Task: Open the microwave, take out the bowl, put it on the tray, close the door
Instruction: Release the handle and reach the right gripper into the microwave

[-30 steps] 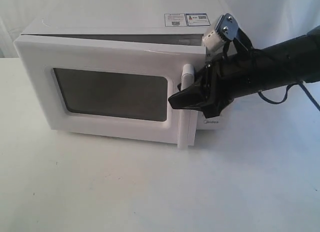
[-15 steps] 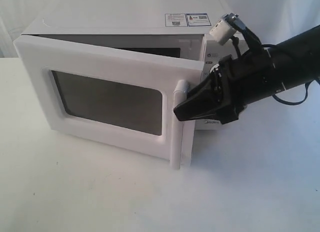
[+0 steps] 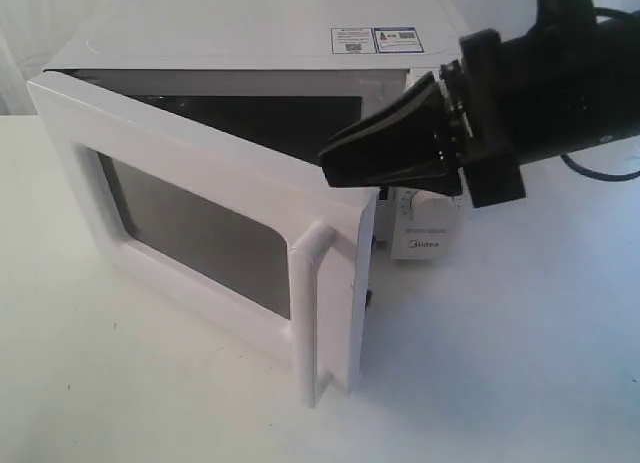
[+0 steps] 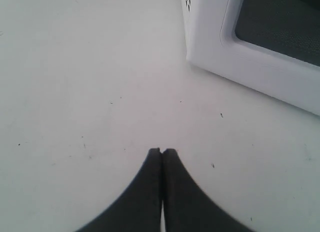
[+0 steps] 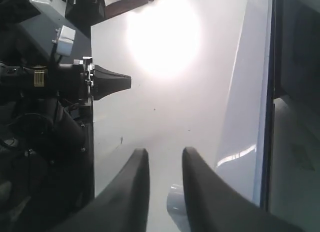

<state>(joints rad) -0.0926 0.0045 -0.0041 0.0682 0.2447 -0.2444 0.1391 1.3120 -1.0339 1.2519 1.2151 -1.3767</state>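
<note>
The white microwave [image 3: 230, 38] stands at the back of the table. Its door [image 3: 215, 168] is swung roughly halfway out on its left hinge, with the bar handle [image 3: 305, 308] free and nearest the camera. My right gripper [image 3: 332, 168] hovers above the door's top edge, in front of the dark cavity. Its fingers [image 5: 192, 164] are a little apart with nothing between them, so the right gripper [image 5: 162, 154] is open beside the door [image 5: 245, 111]. My left gripper [image 4: 162, 151] is shut over bare table near the door [image 4: 260, 66]. The bowl and the tray are out of view.
The control panel [image 3: 420, 238] with its Midea logo shows behind the right arm. In the right wrist view the left gripper [image 5: 125, 82] and its dark base sit at the table's far edge. The white tabletop [image 3: 500, 383] stretches in front of the microwave.
The door has swung much farther open. My right gripper has left the handle and risen above the door's top edge, with its fingers drawing closer together.
</note>
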